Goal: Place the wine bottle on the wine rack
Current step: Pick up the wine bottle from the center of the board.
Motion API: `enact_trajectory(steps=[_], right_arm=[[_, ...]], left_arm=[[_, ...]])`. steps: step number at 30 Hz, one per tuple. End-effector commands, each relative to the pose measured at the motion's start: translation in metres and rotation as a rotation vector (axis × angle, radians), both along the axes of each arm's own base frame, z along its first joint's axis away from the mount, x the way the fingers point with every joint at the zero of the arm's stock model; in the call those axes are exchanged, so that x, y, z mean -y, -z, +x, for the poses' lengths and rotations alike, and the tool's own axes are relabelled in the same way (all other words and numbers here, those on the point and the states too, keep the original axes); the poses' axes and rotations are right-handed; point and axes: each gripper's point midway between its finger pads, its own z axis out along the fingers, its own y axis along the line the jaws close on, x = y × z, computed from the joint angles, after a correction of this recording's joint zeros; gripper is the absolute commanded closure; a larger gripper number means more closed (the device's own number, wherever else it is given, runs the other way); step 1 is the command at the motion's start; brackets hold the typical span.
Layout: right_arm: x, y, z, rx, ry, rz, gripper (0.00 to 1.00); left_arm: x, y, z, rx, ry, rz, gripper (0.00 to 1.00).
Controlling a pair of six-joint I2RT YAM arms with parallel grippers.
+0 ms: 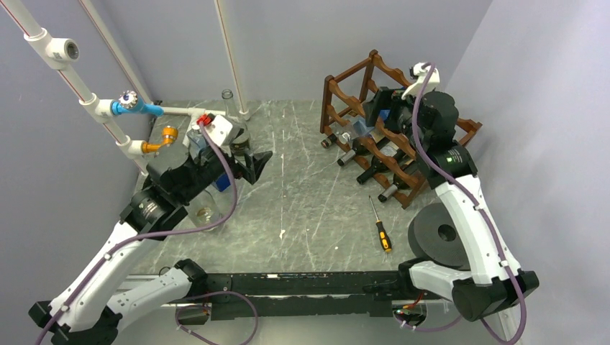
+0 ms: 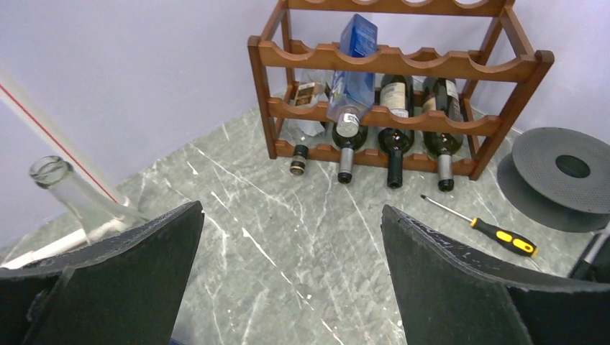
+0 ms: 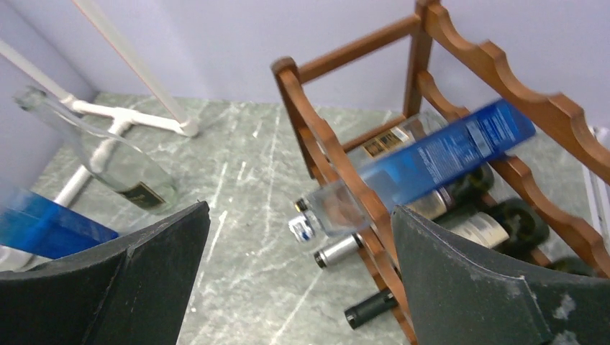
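Note:
The dark reddish-brown wine rack [image 1: 360, 79] stands at the back right, and also shows in the left wrist view [image 2: 403, 61] and the right wrist view [image 3: 324, 151]. A clear wine bottle with a blue label [image 3: 446, 154] lies tilted on the rack, neck down over the middle front rail [image 2: 356, 65]. Several dark bottles [image 2: 394, 136] lie in the lower tier. My right gripper [image 3: 298, 215] is open and empty, just above and in front of the blue-labelled bottle [image 1: 385, 115]. My left gripper [image 2: 291, 208] is open and empty at the table's left [image 1: 253, 164], far from the rack.
An orange-and-black screwdriver [image 1: 381, 231] lies in front of the rack. A black spool [image 1: 439, 233] sits to the right of it. At the left are an empty clear bottle [image 2: 72, 194], a blue-labelled bottle [image 3: 43, 226], a glass jar [image 1: 205, 210] and white pipes [image 1: 93, 100].

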Motion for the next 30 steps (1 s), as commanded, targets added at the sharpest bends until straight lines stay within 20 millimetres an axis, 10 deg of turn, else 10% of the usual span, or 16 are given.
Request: enact_trajectory(steps=[1, 18, 30], right_arm=[[-0.025, -0.046, 0.004, 0.107, -0.040, 0.025, 0.00], [-0.227, 0.009, 0.015, 0.022, -0.373, 0.058, 0.00], [-0.316, 0.047, -0.006, 0.022, -0.535, 0.138, 0.00]], left_arm=[[-0.019, -0.031, 0.001, 0.137, -0.087, -0.068, 0.00], [-0.072, -0.053, -0.016, 0.236, -0.263, -0.190, 0.00], [-0.085, -0.063, -0.029, 0.266, -0.277, -0.242, 0.01]])
